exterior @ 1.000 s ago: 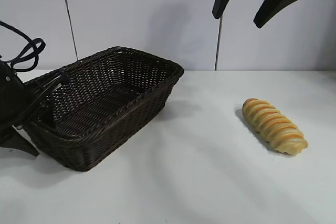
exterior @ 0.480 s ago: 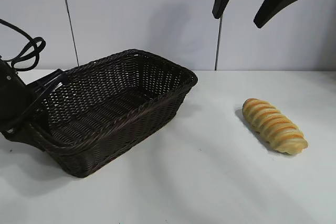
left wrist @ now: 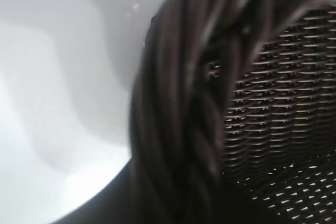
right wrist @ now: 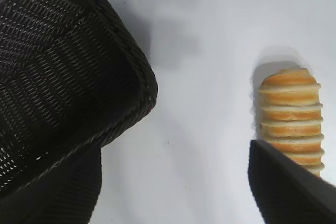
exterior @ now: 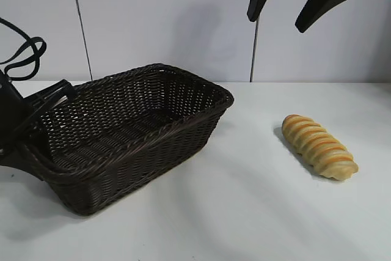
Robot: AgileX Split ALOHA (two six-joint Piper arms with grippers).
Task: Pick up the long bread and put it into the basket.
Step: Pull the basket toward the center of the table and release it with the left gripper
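The long bread, golden-tan with orange-brown stripes, lies on the white table at the right. It also shows in the right wrist view. The dark brown woven basket stands at the left, empty. My left gripper is at the basket's left end, shut on its braided rim, which fills the left wrist view. My right gripper hangs open and empty high above the table, between basket and bread. Its fingers frame bare table, with the basket's right end to one side.
The white table runs to a pale back wall with two dark vertical seams. Bare table lies between the basket and the bread and in front of both.
The basket has slid and turned toward the right, closer to the bread, with my left arm moving with it. The bread and the right gripper have not moved.
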